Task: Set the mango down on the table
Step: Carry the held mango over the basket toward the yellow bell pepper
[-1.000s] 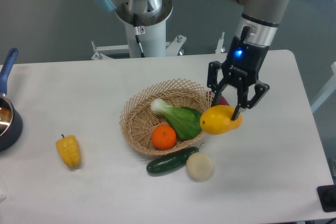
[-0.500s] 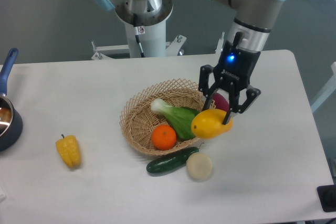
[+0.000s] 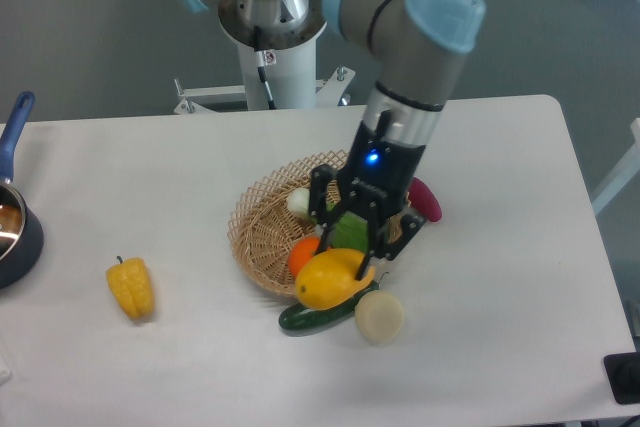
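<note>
The mango point(image 3: 328, 279), a smooth yellow-orange oval, hangs in my gripper point(image 3: 350, 262), which is shut on it. It is held above the front rim of the wicker basket point(image 3: 255, 232) and over the cucumber point(image 3: 315, 314). The black fingers point(image 3: 372, 267) clamp the mango's top right end. The white table point(image 3: 200, 167) lies under everything. My arm hides much of the basket's inside.
In the basket are an orange point(image 3: 302, 252) and a green bok choy point(image 3: 345, 232), both partly hidden. A pale round onion point(image 3: 380, 316) lies beside the cucumber. A purple vegetable point(image 3: 424, 199) lies right of the basket. A yellow bell pepper point(image 3: 131, 286) sits left. A blue pan point(image 3: 14, 217) is at the far left edge.
My gripper has carried the mango left and toward the front, from the basket's right side to over its front rim and the cucumber.
</note>
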### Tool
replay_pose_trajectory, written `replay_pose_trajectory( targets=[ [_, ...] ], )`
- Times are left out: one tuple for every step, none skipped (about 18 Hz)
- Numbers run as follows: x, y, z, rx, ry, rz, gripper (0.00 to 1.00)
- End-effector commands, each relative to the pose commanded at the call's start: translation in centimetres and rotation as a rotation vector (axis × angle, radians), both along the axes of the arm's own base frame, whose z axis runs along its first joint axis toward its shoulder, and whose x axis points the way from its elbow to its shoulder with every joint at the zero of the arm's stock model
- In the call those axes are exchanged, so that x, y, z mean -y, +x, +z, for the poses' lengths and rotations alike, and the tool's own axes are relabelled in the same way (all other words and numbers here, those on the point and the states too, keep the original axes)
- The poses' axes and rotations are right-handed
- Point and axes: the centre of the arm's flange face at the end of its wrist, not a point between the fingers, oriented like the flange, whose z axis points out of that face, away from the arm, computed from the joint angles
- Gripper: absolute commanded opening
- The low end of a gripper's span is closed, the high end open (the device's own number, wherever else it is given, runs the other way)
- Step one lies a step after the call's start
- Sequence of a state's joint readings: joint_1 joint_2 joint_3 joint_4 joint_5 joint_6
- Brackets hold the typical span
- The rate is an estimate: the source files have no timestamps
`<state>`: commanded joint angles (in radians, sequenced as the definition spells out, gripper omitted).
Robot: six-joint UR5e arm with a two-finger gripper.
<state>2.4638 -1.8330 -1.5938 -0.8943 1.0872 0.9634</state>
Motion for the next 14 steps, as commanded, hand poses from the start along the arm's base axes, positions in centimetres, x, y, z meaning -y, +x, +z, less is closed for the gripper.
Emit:
replay_pose_trajectory(
  targets=[
    [-0.7,0.7,-0.7,-0.011,-0.028,-0.008,0.37],
    [-1.4,1.5,-1.4,-0.016,-0.050,-0.020,0.37],
    [-1.8,2.0,-1.8,-0.018,-0.058,-0.031,0.37],
    [-3.1,3.0,-2.9,-0.022,-0.090,-0.048,0.37],
    [-3.8,4.0,-3.7,-0.026,-0.113,-0.060,0.37],
    [-4.4,4.6,-4.4,-0.036,-0.139,-0.064,0.37],
    [-5.0,5.3,-5.2,-0.041,-0.163,-0.067,0.37],
    [-5.5,5.9,-5.9,-0.041,-0.186,-0.062,0.37],
    [-5.9,6.3,-6.5,-0.043,-0.206,-0.053,0.37],
    [-6.1,6.6,-7.1,-0.050,-0.231,-0.041,0.37],
    [-6.3,7.2,-7.5,-0.062,-0.253,-0.038,0.37],
    [-6.7,7.5,-8.1,-0.070,-0.272,-0.036,0.37],
    [-6.9,7.8,-8.3,-0.074,-0.280,-0.038,0.37],
    [-7.1,8.0,-8.9,-0.069,-0.289,-0.038,0.37]
  ],
)
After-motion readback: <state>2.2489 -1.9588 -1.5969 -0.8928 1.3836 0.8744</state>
